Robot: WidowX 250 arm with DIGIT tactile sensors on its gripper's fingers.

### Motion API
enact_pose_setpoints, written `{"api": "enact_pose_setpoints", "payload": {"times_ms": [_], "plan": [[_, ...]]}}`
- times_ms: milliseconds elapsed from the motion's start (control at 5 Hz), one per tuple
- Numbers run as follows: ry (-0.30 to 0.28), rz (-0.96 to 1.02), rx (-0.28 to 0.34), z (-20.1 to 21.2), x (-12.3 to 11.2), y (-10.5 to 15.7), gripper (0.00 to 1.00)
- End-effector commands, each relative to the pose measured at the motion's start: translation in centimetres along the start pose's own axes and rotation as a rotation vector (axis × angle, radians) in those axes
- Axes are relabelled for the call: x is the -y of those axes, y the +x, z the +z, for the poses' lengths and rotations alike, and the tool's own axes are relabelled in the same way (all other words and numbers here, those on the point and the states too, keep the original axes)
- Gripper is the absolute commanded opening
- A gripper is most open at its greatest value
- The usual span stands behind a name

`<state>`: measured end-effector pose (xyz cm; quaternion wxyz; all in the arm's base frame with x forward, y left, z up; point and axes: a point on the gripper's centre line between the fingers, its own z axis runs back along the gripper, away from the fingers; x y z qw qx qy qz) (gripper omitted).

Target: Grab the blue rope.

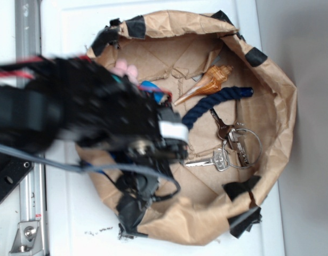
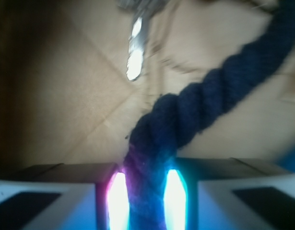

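The blue rope (image 1: 217, 100) is a thick navy twisted cord lying inside the brown paper bowl (image 1: 281, 90), curving from upper right down toward my arm. In the wrist view the blue rope (image 2: 200, 105) runs from the top right straight down between my two glowing pads (image 2: 119, 199). My gripper (image 2: 146, 191) is shut on it, both pads pressed against the cord's sides. In the exterior view my gripper (image 1: 174, 140) sits at the rope's lower left end, and the black arm hides that end.
A set of keys on a ring (image 1: 234, 145) lies right of the gripper, with one key (image 2: 134, 57) ahead in the wrist view. An orange-brown shell (image 1: 209, 81) rests above the rope. A bright blue piece (image 1: 152, 88) and a pink object (image 1: 124, 68) peek out behind the arm.
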<state>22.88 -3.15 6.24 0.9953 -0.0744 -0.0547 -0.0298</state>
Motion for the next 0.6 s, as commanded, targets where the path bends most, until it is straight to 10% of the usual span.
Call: {"api": "enact_pose_setpoints", "payload": {"times_ms": [0, 400], "plan": [[-0.001, 0.182, 0.186, 11.1, -2.0, 1.1, 0.00], [0.038, 0.139, 0.152, 10.9, 0.1, 1.0, 0.00]]}}
